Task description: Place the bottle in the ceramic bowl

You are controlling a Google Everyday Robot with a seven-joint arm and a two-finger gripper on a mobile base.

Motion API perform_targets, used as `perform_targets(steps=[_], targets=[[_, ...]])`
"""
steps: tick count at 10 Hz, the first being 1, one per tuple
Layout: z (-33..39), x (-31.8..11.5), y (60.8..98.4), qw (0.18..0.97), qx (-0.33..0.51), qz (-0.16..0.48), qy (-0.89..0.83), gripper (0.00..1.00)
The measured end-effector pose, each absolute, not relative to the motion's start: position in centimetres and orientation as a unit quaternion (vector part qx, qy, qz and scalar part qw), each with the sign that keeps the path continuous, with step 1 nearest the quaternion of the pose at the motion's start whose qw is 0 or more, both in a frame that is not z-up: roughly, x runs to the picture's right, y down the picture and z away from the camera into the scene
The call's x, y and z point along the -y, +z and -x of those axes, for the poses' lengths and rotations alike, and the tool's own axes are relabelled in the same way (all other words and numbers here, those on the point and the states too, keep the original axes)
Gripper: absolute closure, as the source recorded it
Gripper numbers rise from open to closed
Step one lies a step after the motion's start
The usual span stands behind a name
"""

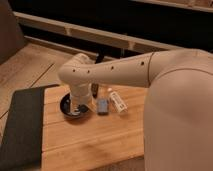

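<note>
The black ceramic bowl (66,106) sits on the wooden table, left of centre, partly covered by my arm. The slim whitish bottle (118,102) lies on its side on the table to the right of the bowl, apart from it. My gripper (80,106) hangs from the white wrist straight over the bowl, well above it. The wrist hides most of the gripper and the bowl's right part. I see nothing held in it.
A blue-grey block (102,106) lies between the bowl and the bottle. A small dark object (94,90) stands just behind the wrist. A dark mat (20,127) covers the table's left side. My large white arm (175,100) fills the right.
</note>
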State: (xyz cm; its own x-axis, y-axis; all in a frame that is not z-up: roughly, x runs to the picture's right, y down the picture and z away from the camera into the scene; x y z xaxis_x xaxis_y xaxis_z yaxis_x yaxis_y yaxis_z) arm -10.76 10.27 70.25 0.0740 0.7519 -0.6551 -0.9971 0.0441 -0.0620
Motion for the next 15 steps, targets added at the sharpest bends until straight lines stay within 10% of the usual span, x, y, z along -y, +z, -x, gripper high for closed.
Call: perform_targets(steps=[15], targets=[[-5.3, -5.6, 72.4, 0.714, -0.24, 0.16, 0.638, 0.35]])
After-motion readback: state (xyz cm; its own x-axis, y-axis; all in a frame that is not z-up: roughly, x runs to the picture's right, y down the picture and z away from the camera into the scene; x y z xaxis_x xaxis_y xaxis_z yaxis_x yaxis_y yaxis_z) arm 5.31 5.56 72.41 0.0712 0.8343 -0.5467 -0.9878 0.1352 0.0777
